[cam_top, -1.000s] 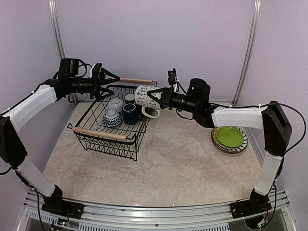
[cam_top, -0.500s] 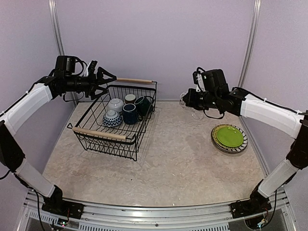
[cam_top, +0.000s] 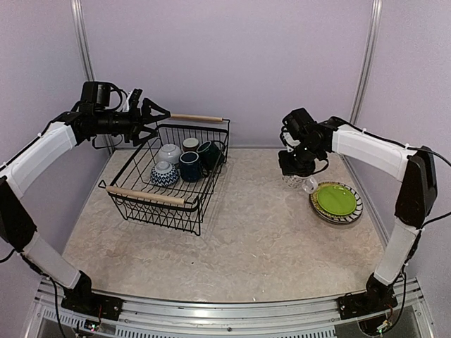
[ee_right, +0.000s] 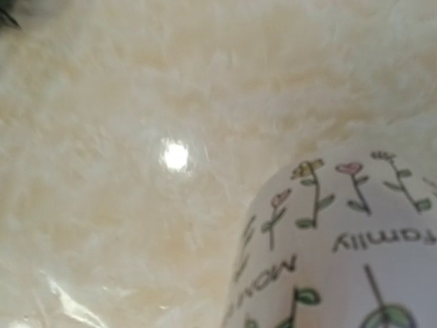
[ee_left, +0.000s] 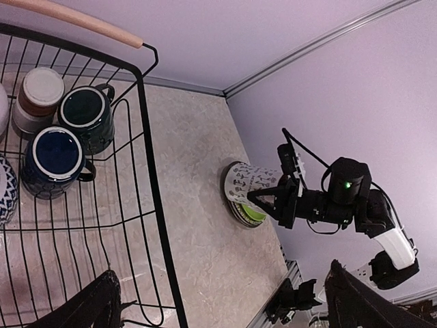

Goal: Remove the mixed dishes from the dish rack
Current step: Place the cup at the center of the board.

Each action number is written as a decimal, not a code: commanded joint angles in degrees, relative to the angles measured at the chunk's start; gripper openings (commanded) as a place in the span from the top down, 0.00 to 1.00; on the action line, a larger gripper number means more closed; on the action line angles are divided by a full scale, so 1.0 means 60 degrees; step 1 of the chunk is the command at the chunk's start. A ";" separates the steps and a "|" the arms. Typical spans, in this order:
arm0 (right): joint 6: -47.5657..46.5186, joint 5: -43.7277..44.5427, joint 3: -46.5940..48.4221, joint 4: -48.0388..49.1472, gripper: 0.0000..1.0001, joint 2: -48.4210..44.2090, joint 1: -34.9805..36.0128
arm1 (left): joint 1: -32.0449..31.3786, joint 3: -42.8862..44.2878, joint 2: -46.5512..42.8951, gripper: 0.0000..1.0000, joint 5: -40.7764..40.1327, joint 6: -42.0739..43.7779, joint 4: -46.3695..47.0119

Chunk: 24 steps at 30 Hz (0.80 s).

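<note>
Marbled tabletop (cam_top: 246,232), right tool (cam_top: 294,173) gripping patterned mug (cam_top: 299,183) (long axis near vertical), left tool (cam_top: 161,123) wide open

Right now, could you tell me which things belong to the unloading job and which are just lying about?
Job: dish rack, patterned white mug, dark mugs, small cup, small bowls, stacked plates.
Bystanders: only the table and wall posts.

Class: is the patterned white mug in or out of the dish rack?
Out: the right end effector holds the mug beside the plates, far from the rack.
</note>
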 commanded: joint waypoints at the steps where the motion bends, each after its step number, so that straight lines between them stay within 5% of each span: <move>1: -0.0825 -0.0901 0.0813 -0.0140 1.00 0.0809 -0.0353 | 0.0061 0.0216 0.0107 0.01 0.0102 0.0079 -0.0098; 15: -0.1609 -0.1558 0.2340 -0.1007 0.99 0.3225 -0.0922 | 0.0052 0.0248 0.0368 0.01 0.0186 0.0106 -0.0156; 20: -0.1549 -0.1401 0.2200 -0.0793 0.54 0.3179 -0.0956 | 0.0066 0.0276 0.0507 0.01 0.0167 0.0196 -0.0219; 24: -0.1576 -0.1198 0.2300 -0.0779 0.38 0.2939 -0.0949 | 0.0166 0.0572 0.0801 0.01 0.0042 0.0487 -0.0683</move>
